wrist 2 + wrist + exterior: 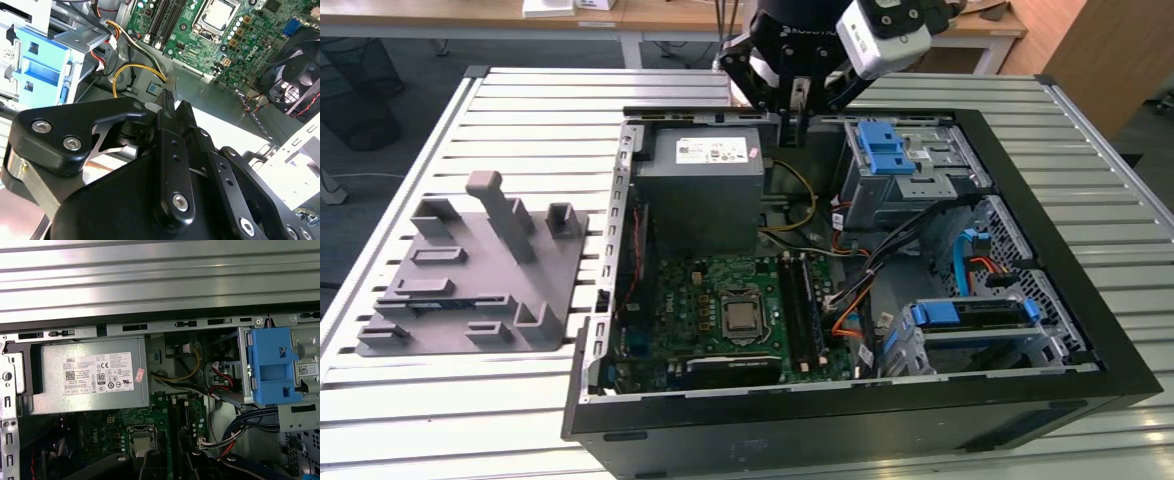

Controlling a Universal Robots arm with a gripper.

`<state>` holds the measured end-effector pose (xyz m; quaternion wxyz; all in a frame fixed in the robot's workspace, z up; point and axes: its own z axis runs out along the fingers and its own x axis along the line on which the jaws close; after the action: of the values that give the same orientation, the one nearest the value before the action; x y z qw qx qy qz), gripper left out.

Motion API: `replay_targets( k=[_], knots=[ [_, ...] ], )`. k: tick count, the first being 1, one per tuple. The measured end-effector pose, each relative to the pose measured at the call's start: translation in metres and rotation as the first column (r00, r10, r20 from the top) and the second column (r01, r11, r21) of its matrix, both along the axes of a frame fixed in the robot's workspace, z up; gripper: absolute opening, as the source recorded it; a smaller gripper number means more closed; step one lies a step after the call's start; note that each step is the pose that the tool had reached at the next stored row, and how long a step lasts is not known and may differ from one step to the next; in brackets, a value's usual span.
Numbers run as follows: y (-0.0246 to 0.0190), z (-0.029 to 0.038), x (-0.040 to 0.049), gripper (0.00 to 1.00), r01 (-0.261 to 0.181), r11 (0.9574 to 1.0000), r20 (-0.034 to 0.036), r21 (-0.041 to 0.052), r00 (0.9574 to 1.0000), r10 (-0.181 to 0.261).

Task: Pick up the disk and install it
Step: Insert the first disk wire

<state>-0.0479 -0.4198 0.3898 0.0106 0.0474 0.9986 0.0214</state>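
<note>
Closest in the exterior view is the black computer case [854, 415], lying open on the slatted worktop [520, 90]. The disk [974, 313] is just inside the case's near wall, toward the exterior view's right. It lies flat in a metal bay, with its blue rails showing at both ends. Nothing touches it. A grey moulded fixture [480, 270] rests on the worktop to the exterior view's left of the case.

Further in is the green motherboard [720, 300], then the grey power supply [707, 190] with its white sticker. Level with the power supply, toward the exterior view's right, stands the drive cage with a blue latch [894, 155].

Farthest back, the gripper [798, 125] hangs over the case's far edge, between the power supply and the drive cage. In the second wrist view its fingers [167, 107] are pressed together with nothing between them. They point down at the yellow wires [140, 75] on the case floor.

The gripper is empty and well apart from the disk, so I judge that the pick-up has not started. A grasp would need the fingers spread and the gripper brought across the case, squarely over the disk and clear of the cables beside the bay.
</note>
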Motion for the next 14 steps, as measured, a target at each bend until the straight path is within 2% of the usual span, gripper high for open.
replay_targets(
  k=[11,14],
  knots=[
    [-0.0011,0.0,0.0,0.24,0.0,1.0,0.0,0.0,1.0,0.0],
    [-0.0043,0.0,0.0,0.24,0.0,1.0,0.0,0.0,1.0,0.0]
  ],
)
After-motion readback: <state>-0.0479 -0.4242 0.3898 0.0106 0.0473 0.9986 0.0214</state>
